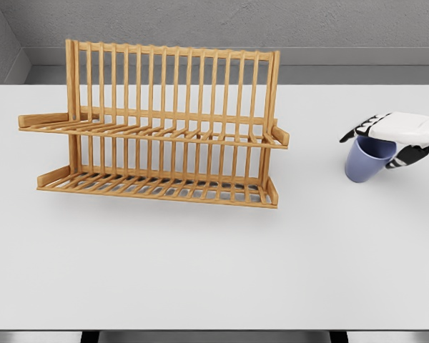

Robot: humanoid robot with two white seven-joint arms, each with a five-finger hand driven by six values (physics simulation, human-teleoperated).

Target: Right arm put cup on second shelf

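The cup (pixel 367 160) is a plain blue-grey mug shape, smooth and matte, with a darker inside that shows at its rim. No handle can be made out. It is tilted: its open mouth faces up and toward the right, under the palm, and its closed base points down and to the left, so its long axis slants from upper right to lower left. Whether the base touches the table (pixel 214 271) or sits just above it cannot be told.

The right hand (pixel 390 137) comes in from the right edge and is open around the upper part of the cup, white fingers with dark joints spread out past the rim, not yet gripping it.

There is one cup, one hand in sight and one wooden rack (pixel 157 128). The rack stands on the left half of the white table, well apart from the cup. It has two slatted shelves, one upper (pixel 150 132) and one lower (pixel 157 187), and a tall back of upright bars. Both shelves hold nothing.
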